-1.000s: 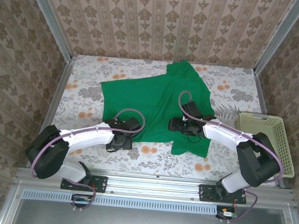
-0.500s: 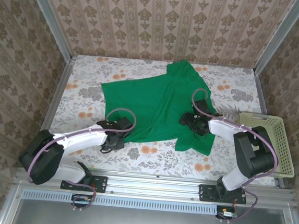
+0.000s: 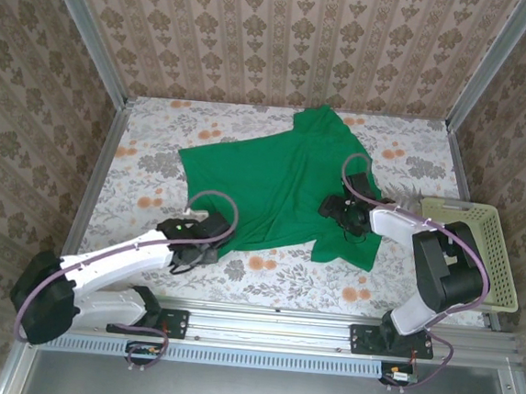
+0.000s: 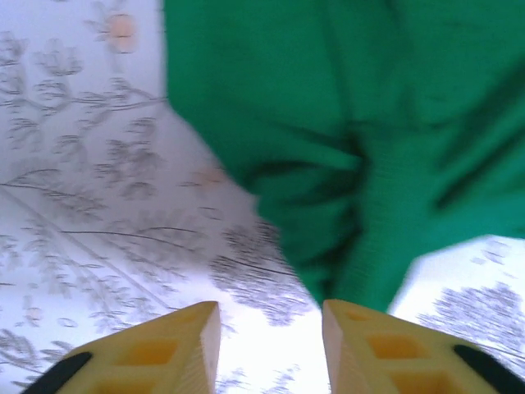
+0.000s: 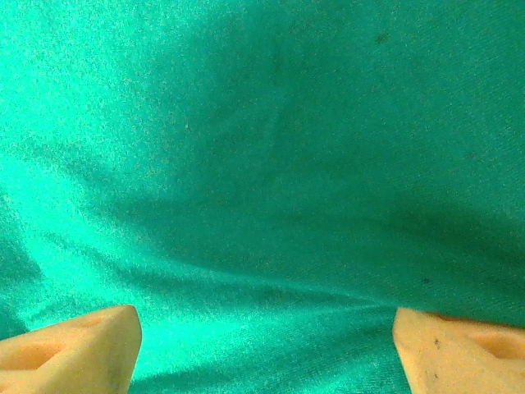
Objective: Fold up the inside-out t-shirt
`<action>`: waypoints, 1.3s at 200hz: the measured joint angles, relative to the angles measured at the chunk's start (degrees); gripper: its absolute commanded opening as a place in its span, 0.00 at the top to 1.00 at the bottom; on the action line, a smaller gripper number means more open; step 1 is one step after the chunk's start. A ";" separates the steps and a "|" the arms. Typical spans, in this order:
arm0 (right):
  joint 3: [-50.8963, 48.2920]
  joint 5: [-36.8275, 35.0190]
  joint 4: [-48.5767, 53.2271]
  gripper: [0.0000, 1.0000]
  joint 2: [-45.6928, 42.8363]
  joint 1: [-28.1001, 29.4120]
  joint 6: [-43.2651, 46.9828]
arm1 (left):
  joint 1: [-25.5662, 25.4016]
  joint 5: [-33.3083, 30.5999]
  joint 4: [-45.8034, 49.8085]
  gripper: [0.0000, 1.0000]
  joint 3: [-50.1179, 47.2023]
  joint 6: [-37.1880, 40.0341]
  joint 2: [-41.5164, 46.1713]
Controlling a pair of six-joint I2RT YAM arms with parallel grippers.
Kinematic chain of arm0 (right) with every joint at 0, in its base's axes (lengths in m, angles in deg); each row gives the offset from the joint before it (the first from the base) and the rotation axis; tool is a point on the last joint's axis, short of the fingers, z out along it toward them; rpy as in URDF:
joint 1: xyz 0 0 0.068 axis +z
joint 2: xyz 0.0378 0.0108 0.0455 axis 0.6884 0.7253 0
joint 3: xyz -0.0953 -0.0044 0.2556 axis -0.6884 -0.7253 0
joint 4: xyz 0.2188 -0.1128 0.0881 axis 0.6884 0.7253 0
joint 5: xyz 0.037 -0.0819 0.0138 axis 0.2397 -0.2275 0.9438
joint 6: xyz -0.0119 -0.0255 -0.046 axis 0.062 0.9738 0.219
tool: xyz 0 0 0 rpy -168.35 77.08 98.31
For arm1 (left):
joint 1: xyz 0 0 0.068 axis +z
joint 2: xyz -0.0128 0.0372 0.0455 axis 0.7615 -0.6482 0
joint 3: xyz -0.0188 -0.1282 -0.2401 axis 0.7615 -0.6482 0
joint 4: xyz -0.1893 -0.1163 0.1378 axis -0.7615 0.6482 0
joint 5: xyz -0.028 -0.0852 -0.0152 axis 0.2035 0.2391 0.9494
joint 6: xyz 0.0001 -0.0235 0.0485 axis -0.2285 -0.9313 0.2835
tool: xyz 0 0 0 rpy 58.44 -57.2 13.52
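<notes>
the inside-out t-shirt (image 3: pixel 278 180) lies spread on the middle of the table, wrinkled and mostly flat. taking its centre as the dial in the top view, with 12 o'clock away from the arms, one part reaches up to 12 o'clock near the back wall, a broad edge runs out to 9 o'clock, a corner points down at 7 o'clock, and a folded flap hangs at 5 o'clock.

the left gripper (image 3: pixel 202 244) sits at that 7 o'clock corner, on the near side of the cloth. in the left wrist view the shirt (image 4: pixel 344 139) comes down to a narrow tip that ends just beyond the yellow fingertips (image 4: pixel 193 341). the left gripper (image 4: pixel 271 328) has its jaws apart, with bare tablecloth (image 4: pixel 98 205) showing in the gap and no cloth between them.

the right gripper (image 3: pixel 338 208) is over the shirt at about 4 o'clock from its centre, above the flap. in the right wrist view the green cloth (image 5: pixel 271 164) lies under the right gripper (image 5: pixel 267 357), whose two fingers stand spread wide at the lower corners. whether they touch the fabric cannot be told.

the flowered tablecloth (image 3: pixel 151 164) covers the table around the shirt. a pale yellow-green basket (image 3: pixel 497 238) stands at 3 o'clock by the table's right edge, apart from the shirt. patterned wallpaper (image 3: pixel 277 37) lines the walls.
</notes>
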 measured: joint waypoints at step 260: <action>1.44 -3.96 11.41 0.17 -11.02 -1.86 6.62 | 25.53 16.44 -19.23 1.00 5.88 21.40 -1.49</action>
